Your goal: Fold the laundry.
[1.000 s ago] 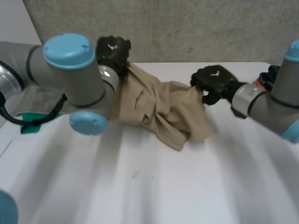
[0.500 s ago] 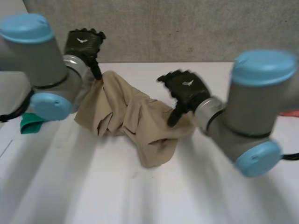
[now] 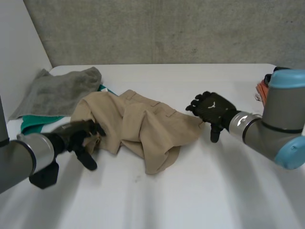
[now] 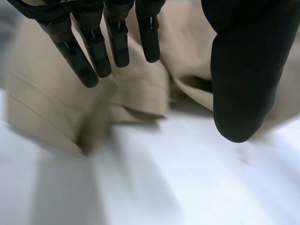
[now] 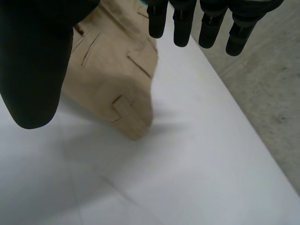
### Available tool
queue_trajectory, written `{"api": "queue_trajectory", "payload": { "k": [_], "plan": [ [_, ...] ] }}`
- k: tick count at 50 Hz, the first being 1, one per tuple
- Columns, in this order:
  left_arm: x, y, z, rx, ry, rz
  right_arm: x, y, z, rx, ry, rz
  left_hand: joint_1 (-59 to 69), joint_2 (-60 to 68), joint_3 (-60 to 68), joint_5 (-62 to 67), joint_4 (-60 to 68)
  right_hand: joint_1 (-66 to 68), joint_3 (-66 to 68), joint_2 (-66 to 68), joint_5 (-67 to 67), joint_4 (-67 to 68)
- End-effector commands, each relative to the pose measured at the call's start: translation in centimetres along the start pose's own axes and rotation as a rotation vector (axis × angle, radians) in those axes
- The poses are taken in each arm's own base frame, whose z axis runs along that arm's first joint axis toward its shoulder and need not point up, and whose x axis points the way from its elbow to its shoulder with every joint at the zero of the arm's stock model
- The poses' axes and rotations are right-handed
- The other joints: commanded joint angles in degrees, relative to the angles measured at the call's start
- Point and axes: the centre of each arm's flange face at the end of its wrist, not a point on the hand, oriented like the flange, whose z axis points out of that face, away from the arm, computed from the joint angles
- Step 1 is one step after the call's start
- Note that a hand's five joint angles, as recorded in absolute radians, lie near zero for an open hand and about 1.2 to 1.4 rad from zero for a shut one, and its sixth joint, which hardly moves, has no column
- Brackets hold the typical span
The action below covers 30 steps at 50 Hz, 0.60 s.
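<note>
The tan trousers lie crumpled in the middle of the white table. They look light, soft and limp, so they should sag and bunch wherever they are lifted. The waistband, stiffened by its belt loop, is probably the firmest place to grip, at its two ends.

The left hand is at 8 o'clock of the trousers, over their edge, with straight fingers spread from the thumb and nothing in its grasp. The right hand is at 3 o'clock, beside the waistband corner, likewise spread and empty.

At 10 o'clock a grey towel lies loose over a green cloth, straight on the table.
</note>
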Motion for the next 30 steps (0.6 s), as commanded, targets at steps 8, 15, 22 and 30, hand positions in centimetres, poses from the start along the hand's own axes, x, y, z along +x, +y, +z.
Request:
{"api": "queue_trajectory", "payload": {
  "k": [8,15,22,30],
  "plan": [
    [3.1,2.7,3.0,-0.137,0.161,-0.013,-1.8,0.3,3.2,0.164,0.023,0.161,-9.5,-9.5,-9.5,-9.8,-9.8,67.0,68.0,67.8,67.6,68.2],
    [7.0,2.4,4.7,-0.067,0.207,0.003,-1.6,-2.2,1.5,0.219,-0.005,0.223,-12.3,-12.2,-12.3,-12.6,-12.6,67.0,68.0,67.8,67.6,68.2],
    [10.4,1.8,6.4,0.021,0.154,0.017,-1.0,-5.1,-0.9,0.271,0.007,0.252,-12.3,-12.2,-12.3,-12.6,-12.6,67.0,68.0,67.8,67.6,68.2],
    [12.7,2.4,8.5,0.036,0.067,0.003,-1.5,-6.5,-2.5,0.283,0.009,0.259,18.2,18.2,18.2,17.9,17.9,67.0,68.0,67.8,67.6,68.2]
  ]
}}
